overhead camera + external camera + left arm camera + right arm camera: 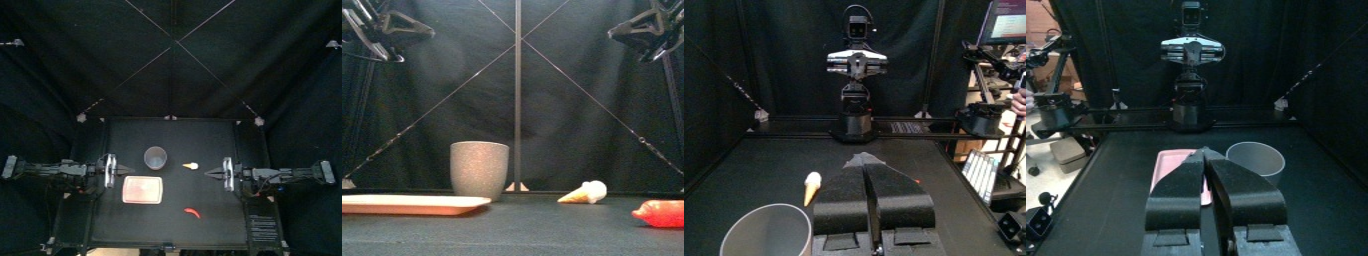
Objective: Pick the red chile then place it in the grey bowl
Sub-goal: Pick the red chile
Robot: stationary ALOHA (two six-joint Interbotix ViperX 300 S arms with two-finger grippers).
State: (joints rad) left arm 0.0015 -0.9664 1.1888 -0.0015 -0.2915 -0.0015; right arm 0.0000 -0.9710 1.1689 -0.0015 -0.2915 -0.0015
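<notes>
The red chile (pixel 195 212) is lying flat on the black table (pixel 221 205). It is sitting well apart from the tall grey speckled cup (pixel 156 155), out toward the table's front and to the cup's right, and nothing is touching it. From table height it is showing low at the far right, well to the right of the cup. The cup is standing upright near the table's middle, toward the back, with its mouth open upward. A small toy ice-cream cone (pixel 191 165) is lying on its side just to the right of the cup and a little nearer the front, between the cup and the chile. The flat pink tray (pixel 140 190) is resting in front of the cup, slightly to its left, and is carrying nothing. The left gripper (pixel 869 168) is hanging to the left of the cup, above the table. Its jaws are pressing together along a thin line and gripping nothing. The right gripper (pixel 1204 153) is hanging to the right of the cup, past the cone. Its jaws are likewise meeting at the tips and carrying nothing. Both arms are reaching in level from their own sides, facing each other across the cup, and neither is touching any of the toys.
</notes>
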